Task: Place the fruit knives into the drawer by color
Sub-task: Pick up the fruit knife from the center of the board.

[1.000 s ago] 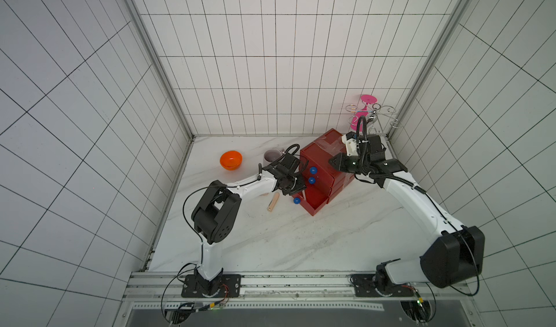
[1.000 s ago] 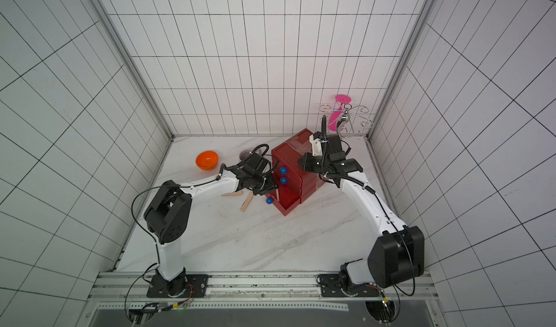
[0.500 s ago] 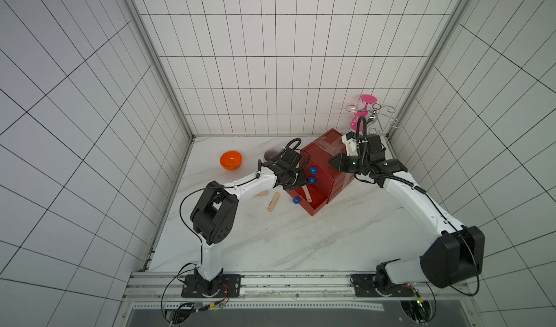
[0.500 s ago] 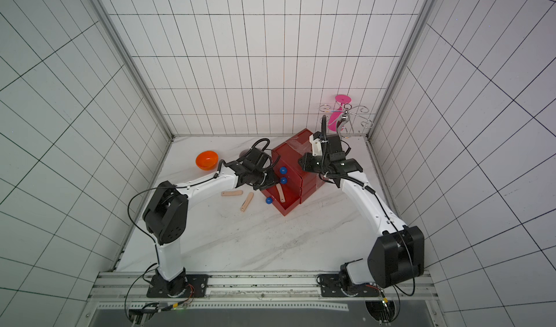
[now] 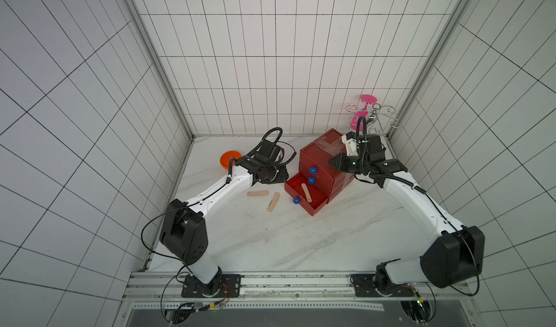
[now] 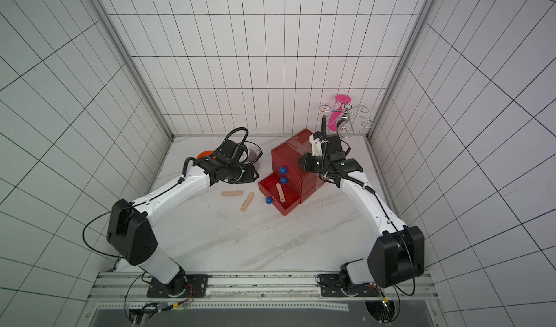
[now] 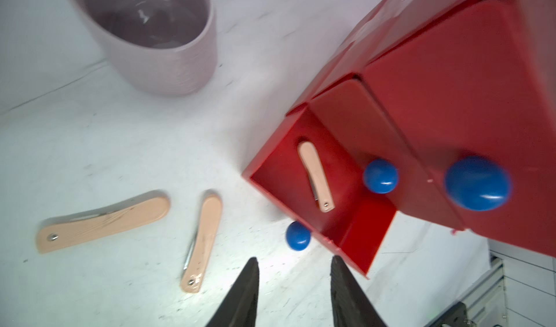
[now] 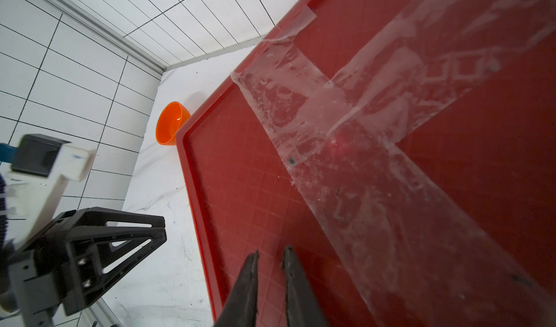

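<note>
I am looking at the red drawer chest (image 5: 316, 155) standing toward the back of the surface (image 5: 270, 244), with clear tape (image 8: 346, 124) crossing its top. Its lowest drawer (image 5: 319, 207) is standing pulled out, and one peach-pink knife (image 7: 316, 178) is lying inside it. The two drawers above are looking closed. Two more peach-pink knives are lying on the surface beside that open drawer: the first knife (image 7: 102, 221) farther from it, the second knife (image 7: 203, 241) nearer, and they are not touching each other.

The left jaws are hovering above the surface near the lowest blue knob (image 7: 298, 236) – they are standing moderately apart and holding nothing. The right jaws are hanging over the taped top of the chest with only a thin gap and nothing in it – whether they are touching the top, I cannot tell. A mauve mug (image 7: 156, 36) and an orange bowl (image 5: 228, 159) are standing off to the side.
</note>
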Controlling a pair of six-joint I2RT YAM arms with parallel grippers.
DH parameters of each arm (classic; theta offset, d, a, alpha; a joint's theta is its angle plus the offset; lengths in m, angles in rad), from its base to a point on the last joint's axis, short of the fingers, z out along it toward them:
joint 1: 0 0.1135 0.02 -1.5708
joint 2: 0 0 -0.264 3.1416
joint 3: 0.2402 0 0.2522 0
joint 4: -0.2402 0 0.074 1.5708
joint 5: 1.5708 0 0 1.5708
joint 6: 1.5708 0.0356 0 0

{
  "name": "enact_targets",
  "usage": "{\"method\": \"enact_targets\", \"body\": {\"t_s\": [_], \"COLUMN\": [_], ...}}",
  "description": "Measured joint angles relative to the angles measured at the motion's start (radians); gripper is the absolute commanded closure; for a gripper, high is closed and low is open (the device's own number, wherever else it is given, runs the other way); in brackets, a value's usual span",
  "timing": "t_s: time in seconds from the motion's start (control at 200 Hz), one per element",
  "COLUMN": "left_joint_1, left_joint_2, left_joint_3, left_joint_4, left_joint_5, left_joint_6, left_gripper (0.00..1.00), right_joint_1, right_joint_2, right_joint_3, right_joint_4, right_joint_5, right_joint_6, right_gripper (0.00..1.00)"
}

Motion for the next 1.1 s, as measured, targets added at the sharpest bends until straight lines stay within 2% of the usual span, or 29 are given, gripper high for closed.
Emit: {"method": "enact_targets", "body": {"t_s": [0.195, 0.38, 0.73, 1.1], "left_joint_1": [0.043, 0.041, 0.031, 0.005], "left_joint_2": [0.022, 0.064, 0.202, 0.269], "left_joint_3": [-0.058, -0.085, -0.110, -0.113], "left_joint_4": [-0.080, -0.071, -0.010, 0.020], "left_joint_5": [-0.040, -0.054, -0.030, -0.026], "left_joint_6": [0.146, 0.211, 0.237, 0.226], "left_gripper": [0.55, 0.54, 0.54, 0.55], "right_joint_1": [0.000, 0.000, 0.000, 0.000], "right_joint_2": [0.000, 0.000, 0.000, 0.000], "right_joint_3": [0.000, 0.000, 0.000, 0.000], "right_joint_4": [0.000, 0.000, 0.000, 0.000], "right_joint_5": [0.000, 0.000, 0.000, 0.000], "right_joint_6": [0.000, 0.000, 0.000, 0.000], "right_gripper": [0.81, 0.81, 0.81, 0.81]}}
